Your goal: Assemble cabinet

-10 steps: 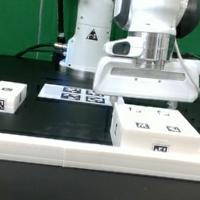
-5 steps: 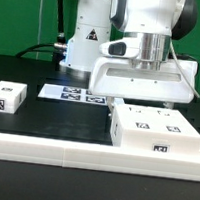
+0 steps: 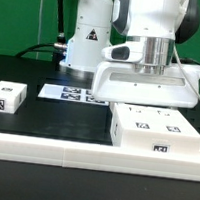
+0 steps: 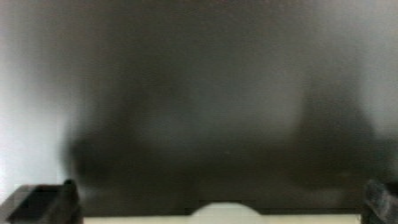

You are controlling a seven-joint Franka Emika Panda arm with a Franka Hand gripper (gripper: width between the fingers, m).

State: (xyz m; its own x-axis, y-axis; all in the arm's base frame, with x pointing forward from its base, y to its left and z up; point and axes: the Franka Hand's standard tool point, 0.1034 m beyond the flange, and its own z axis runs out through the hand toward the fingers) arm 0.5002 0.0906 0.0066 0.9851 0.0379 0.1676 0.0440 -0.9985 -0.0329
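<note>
Cabinet (image 3: 157, 131) lies just below the gripper (image 3: 143, 101), its long side running across the exterior view. Fingers (image 4: 39, 200) are spread wide, holding nothing.

No words or numbers legible, dark triangle sign (image 3: 92, 34) on robot base (image 3: 80, 49), square tags (image 3: 141, 124) on cabinet (image 3: 156, 138)

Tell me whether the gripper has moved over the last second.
Yes. In the exterior view the gripper has sunk slightly, its lower edge now closer to the top of the cabinet, which has not shifted.
</note>
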